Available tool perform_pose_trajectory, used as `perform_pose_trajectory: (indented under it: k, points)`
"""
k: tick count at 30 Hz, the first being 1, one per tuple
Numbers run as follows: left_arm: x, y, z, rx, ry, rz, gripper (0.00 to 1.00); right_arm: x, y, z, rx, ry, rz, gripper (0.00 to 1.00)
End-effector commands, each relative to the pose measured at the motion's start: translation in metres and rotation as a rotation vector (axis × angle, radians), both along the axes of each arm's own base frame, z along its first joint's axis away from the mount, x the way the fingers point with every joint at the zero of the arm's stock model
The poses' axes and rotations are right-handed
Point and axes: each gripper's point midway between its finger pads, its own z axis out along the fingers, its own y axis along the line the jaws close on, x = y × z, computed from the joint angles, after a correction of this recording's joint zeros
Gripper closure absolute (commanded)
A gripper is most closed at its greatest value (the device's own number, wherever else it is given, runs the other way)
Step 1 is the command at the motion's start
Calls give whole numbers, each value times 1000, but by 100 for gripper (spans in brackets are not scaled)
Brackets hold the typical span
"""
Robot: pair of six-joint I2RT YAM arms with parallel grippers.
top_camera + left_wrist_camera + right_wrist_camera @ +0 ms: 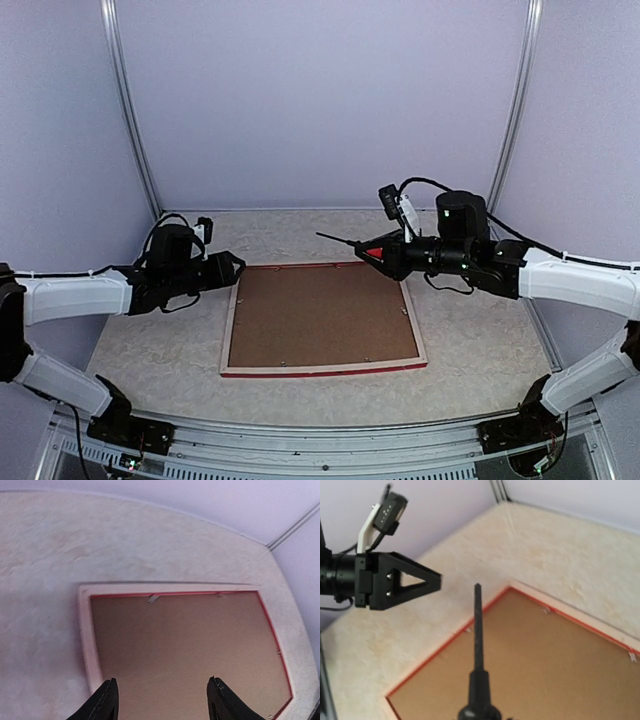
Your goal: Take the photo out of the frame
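The frame (pixel 229 335) lies face down on the table, pale wood back up, with a thin red edge showing. The plain brown backing board (pixel 320 315) fills it; the photo is hidden beneath. My left gripper (pixel 238 266) is open and empty, hovering over the frame's left rim (pixel 86 640), with nothing between its fingers (pixel 106 702). My right gripper (pixel 385 255) is shut on a red-handled screwdriver (pixel 345 242) above the frame's far right corner. Its black shaft (pixel 479 635) points out over the board toward the left gripper (pixel 405 580).
Small metal tabs (pixel 151 598) hold the board along the frame's inner edge, with more tabs (pixel 546 610) in the right wrist view. Pale purple walls with metal corner posts (pixel 135 130) enclose the speckled table (pixel 480 360).
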Motion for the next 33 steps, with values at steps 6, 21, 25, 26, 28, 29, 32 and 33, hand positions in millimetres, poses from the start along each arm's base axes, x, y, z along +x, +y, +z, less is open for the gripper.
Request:
perform_pose_trajectory:
  k: [6,21,25,26,28,29,32,33]
  points:
    - [-1,60,-92,219,233,174,45,7,37,-46,-197,65,11,100]
    - [-6,40,-138,214,334,94,65,19,95,-104,-368,176,42,100]
    - [-11,29,-142,227,338,67,73,21,95,-109,-385,178,34,100]
    - [-12,25,-144,225,341,60,76,21,94,-110,-390,179,30,100]
    - [-14,14,-145,213,342,33,84,22,91,-112,-403,179,21,100]
    - [-16,6,-144,206,337,14,87,22,89,-113,-410,179,17,100]
    - [-20,-18,-142,203,330,-30,88,21,82,-117,-435,179,-1,100]
    - [-21,-27,-140,198,326,-47,88,21,77,-121,-449,183,-10,100]
